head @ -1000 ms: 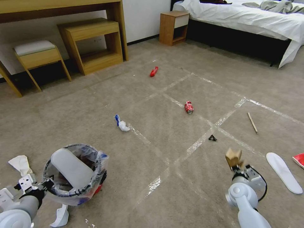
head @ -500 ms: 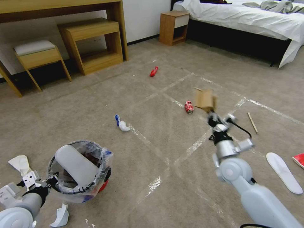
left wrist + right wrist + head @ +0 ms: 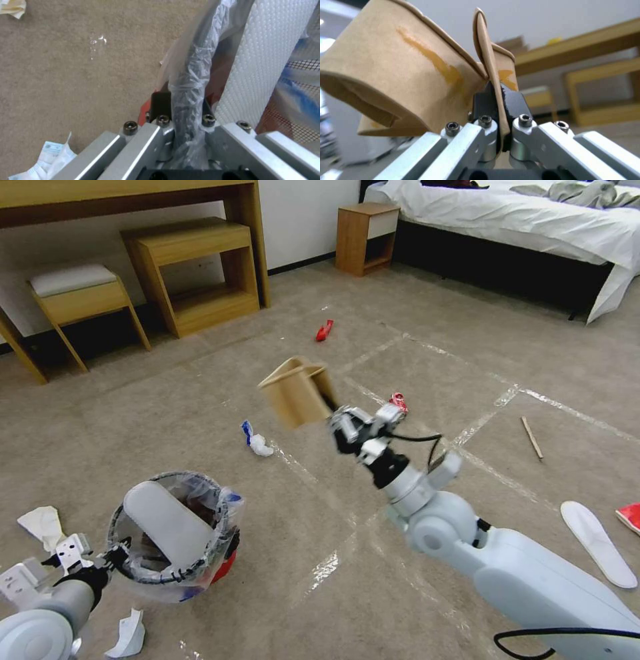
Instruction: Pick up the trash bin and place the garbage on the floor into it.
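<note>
1. The trash bin [image 3: 175, 540] is a small round red bin with a dark rim and a clear bag liner showing blue patches. A white slipper sole [image 3: 167, 527] stands slanted in its mouth. It is held off the floor [image 3: 373, 513] near the lower left of the head view.
2. The left tool [image 3: 110, 560] is clamped shut on the bin's bagged rim; the left wrist view shows its pads [image 3: 160, 101] pinching the rim.
3. The right tool [image 3: 337, 413] is closed tight on the side of the brown paper cup [image 3: 297, 392], held in the air above the carpet.
4. Half a second earlier the cup was held farther right, beside the red can [image 3: 399, 401]; it is now nearer the bin. The bin has barely shifted.
5. On the carpet lie a white-and-blue wad [image 3: 257, 441], a red wrapper [image 3: 324, 330], a thin stick [image 3: 531, 437] and another sole [image 3: 597, 543].
6. The can is partly hidden behind the right tool.
</note>
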